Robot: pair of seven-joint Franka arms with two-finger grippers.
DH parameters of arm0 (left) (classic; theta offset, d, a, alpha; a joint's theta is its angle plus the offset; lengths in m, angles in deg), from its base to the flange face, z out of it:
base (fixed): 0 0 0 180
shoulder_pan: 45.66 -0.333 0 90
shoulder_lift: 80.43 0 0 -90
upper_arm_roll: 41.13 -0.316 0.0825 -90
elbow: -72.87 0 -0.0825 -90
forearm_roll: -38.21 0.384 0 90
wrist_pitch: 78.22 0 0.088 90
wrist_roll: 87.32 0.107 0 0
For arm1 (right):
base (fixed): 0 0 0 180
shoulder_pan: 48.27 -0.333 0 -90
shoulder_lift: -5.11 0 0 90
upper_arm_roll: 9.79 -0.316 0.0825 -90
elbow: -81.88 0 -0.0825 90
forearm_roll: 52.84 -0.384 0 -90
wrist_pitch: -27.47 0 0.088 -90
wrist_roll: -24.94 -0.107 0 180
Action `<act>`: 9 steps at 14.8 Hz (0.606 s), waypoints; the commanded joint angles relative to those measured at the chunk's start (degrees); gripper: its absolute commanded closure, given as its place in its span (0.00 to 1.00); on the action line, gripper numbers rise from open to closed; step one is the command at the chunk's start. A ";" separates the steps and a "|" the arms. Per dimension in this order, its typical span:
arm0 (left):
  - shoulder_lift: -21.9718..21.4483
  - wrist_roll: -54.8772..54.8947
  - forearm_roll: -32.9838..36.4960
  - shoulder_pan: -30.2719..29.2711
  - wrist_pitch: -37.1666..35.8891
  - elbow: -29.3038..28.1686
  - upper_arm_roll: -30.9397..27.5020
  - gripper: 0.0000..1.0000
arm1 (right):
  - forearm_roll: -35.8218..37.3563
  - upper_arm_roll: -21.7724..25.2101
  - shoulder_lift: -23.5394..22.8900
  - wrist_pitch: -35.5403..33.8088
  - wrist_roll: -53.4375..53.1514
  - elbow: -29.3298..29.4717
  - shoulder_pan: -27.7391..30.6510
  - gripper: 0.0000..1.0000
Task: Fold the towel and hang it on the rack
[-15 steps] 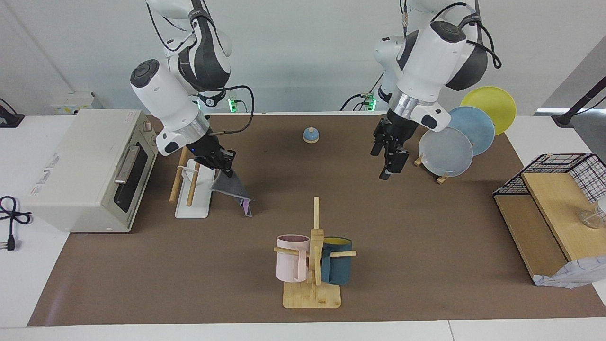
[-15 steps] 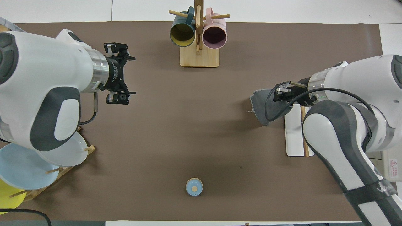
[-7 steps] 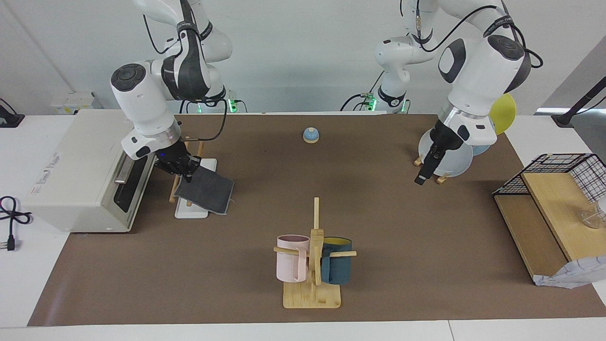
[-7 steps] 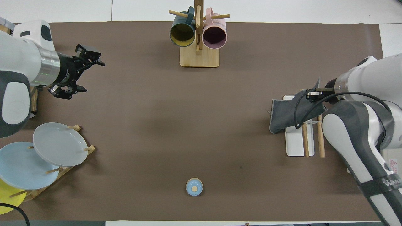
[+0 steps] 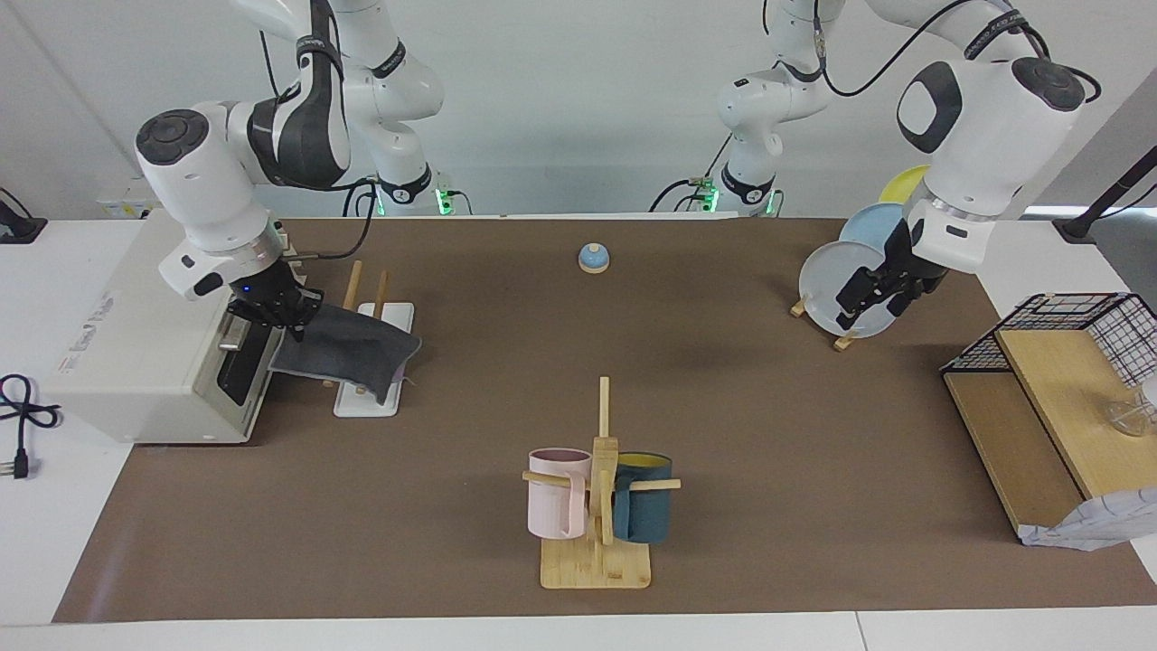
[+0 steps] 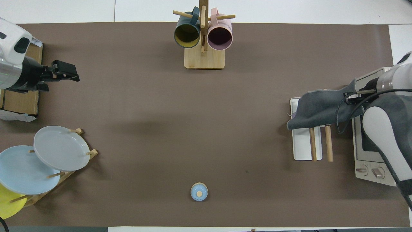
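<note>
The towel [image 5: 348, 348], dark grey face up, lies draped across the two wooden rods of the rack [image 5: 366, 402], its free edge hanging down on the side toward the table's middle. My right gripper [image 5: 276, 312] is shut on the towel's other edge and holds it between the rack and the oven. In the overhead view the towel [image 6: 318, 108] covers the rods' ends farther from the robots, and the rack's white base [image 6: 301, 148] and my right gripper [image 6: 352, 96] show. My left gripper [image 5: 870, 297] is open and empty, raised by the plate stand; it also shows in the overhead view [image 6: 69, 71].
A white toaster oven [image 5: 154, 316] stands right beside the rack. A bamboo mug stand [image 5: 597, 506] stands at the table's edge farthest from the robots. A plate stand [image 5: 827, 271], a wooden shelf with a wire basket [image 5: 1039, 389] and a white patterned cloth [image 5: 1094, 529] are at the left arm's end. A blue bell [image 5: 593, 259] sits near the robots.
My right gripper has carried the towel from beside the rack over both rods toward the oven. My left arm has drawn back toward its end of the table.
</note>
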 commanded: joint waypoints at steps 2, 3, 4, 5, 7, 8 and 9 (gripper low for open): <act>1.80 8.64 5.46 2.12 -9.55 6.01 -1.01 0.00 | 1.21 -0.48 0.19 -0.89 2.64 -0.55 2.11 1.00; 1.19 11.10 5.91 5.61 -10.95 5.84 -5.37 0.00 | 1.12 -0.48 0.36 -0.89 2.56 -0.90 2.03 1.00; 0.58 12.69 5.83 8.78 -12.01 5.40 -8.90 0.00 | 1.21 -0.48 0.45 -0.89 2.65 -1.17 2.12 1.00; -0.47 13.49 5.83 10.29 -12.19 4.44 -10.41 0.00 | 1.21 -0.48 0.54 -0.89 2.82 -1.52 2.12 1.00; -3.19 13.76 5.74 11.36 -12.02 1.11 -11.39 0.00 | 1.12 -0.48 1.06 -0.63 3.26 -2.83 2.38 1.00; -4.69 13.59 5.74 11.88 -11.67 -0.91 -11.48 0.00 | 1.12 -0.48 1.41 -0.11 3.61 -4.06 2.38 1.00; -5.83 13.41 5.65 12.06 -11.50 -2.93 -11.57 0.00 | 1.12 -0.48 2.03 -0.02 3.61 -5.03 2.56 1.00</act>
